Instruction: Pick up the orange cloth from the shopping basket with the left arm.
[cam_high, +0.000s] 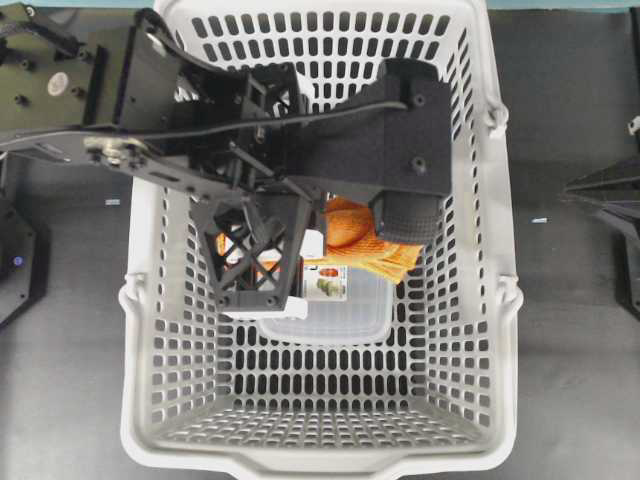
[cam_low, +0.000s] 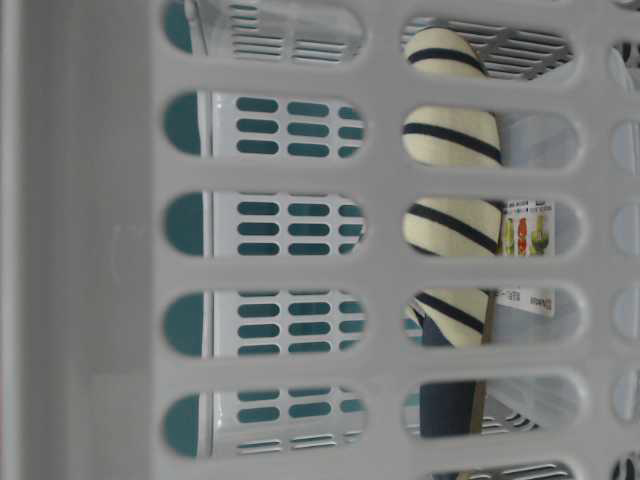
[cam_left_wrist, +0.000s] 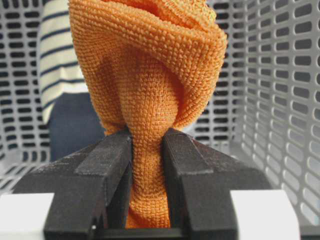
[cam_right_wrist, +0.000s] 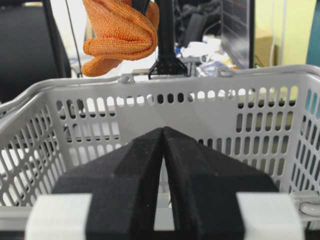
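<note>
The orange cloth (cam_left_wrist: 150, 95) hangs pinched in the left hand (cam_left_wrist: 147, 160) above the shopping basket (cam_right_wrist: 165, 107), while the right hand (cam_right_wrist: 163, 165) sits pressed together outside it.

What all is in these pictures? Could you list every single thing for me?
orange cloth: one, bright orange, pinched in the left gripper, hanging above the basket rim in the right wrist view.
shopping basket: one, light grey, slotted, middle of the dark table.
striped fabric: one, cream with navy stripes, inside the basket.
clear container: one, see-through with a printed label, on the basket floor.
left gripper: black, shut on the cloth, over the basket.
right gripper: black, fingers together, outside the basket, holding nothing.
</note>
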